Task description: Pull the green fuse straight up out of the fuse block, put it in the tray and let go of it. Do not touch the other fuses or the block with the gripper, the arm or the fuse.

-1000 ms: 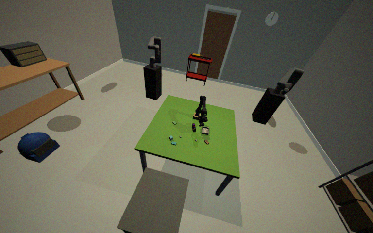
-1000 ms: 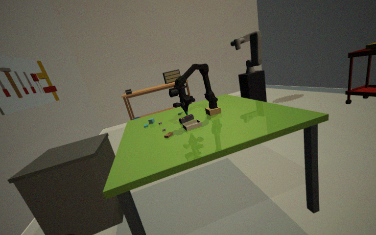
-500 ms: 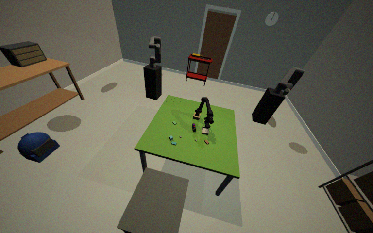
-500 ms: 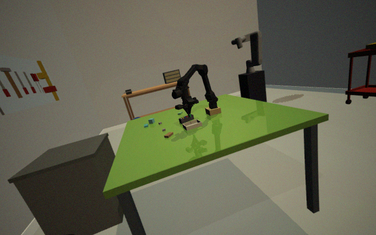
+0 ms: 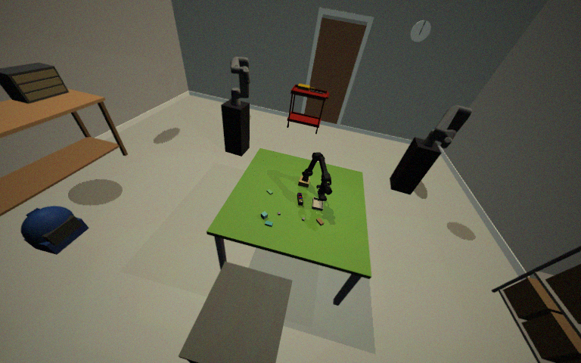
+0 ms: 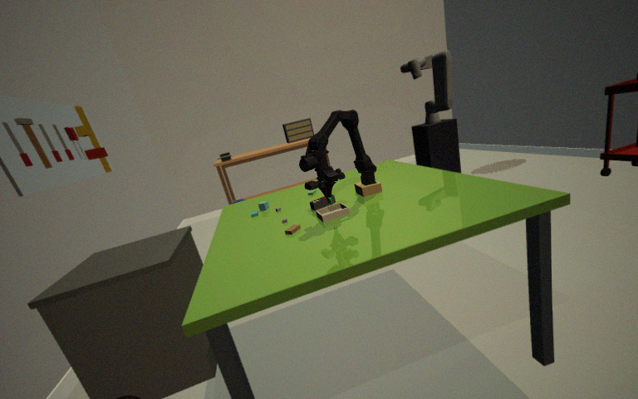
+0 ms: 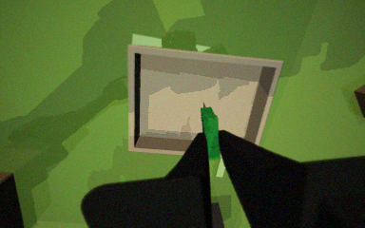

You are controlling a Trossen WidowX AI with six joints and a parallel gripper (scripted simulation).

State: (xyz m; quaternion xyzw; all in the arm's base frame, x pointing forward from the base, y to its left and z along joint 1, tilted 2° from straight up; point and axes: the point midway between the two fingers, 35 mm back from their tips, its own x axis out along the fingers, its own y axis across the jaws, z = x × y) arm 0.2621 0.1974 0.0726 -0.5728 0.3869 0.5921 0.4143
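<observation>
The green fuse point(image 7: 210, 125) point(image 6: 331, 200) is upright between my fingertips, with its lower end pointing down. My gripper point(image 7: 211, 138) point(image 6: 330, 196) point(image 5: 322, 198) is shut on it and holds it above the tray. The beige tray point(image 7: 131, 95) point(image 6: 333, 216) point(image 5: 317, 208) is open-topped; in the wrist view the fuse's lower end shows over its floor, on the side nearer the fingers. The dark fuse block point(image 5: 300, 202) point(image 6: 316, 205) stands beside the tray, apart from the gripper in the top view. Other coloured fuses sit in it, too small to tell apart fully.
An orange-brown block point(image 5: 320, 221) point(image 6: 292, 229) lies in front of the tray. A blue cube point(image 5: 264, 215) point(image 6: 263, 205), a flat teal block point(image 5: 268, 224) point(image 6: 254, 214), a flat green block point(image 5: 269, 191) point(image 6: 311, 193) and two tiny cubes lie to the left of the fuse block in the exterior view.
</observation>
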